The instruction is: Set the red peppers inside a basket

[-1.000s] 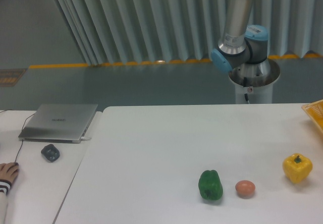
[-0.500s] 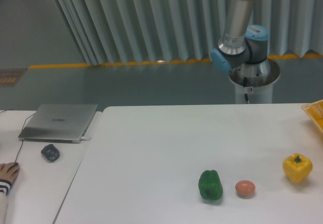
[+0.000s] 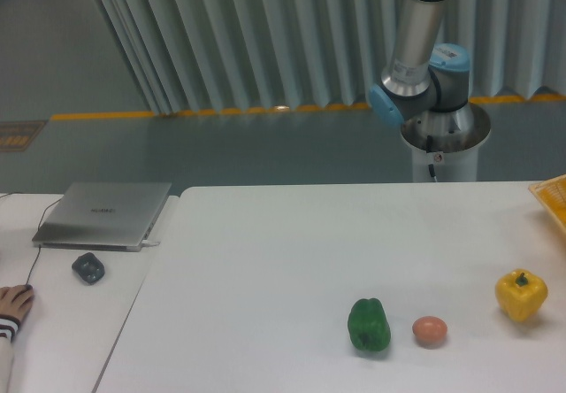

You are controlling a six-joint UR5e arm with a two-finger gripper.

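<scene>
Camera: basket (image 3: 552, 196) corner at right edge

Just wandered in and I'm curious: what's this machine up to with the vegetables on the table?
Whether anything is being handled right now cannot be told. The robot arm stands behind the white table, and its claw is out of the picture. On the table lie a green pepper, a brown egg and a yellow pepper. A corner of a yellow basket shows at the right edge. No red pepper is visible.

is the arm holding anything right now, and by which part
Cannot tell: the end effector is out of frame. Only the arm's lower part shows, and no red pepper is in view.
</scene>
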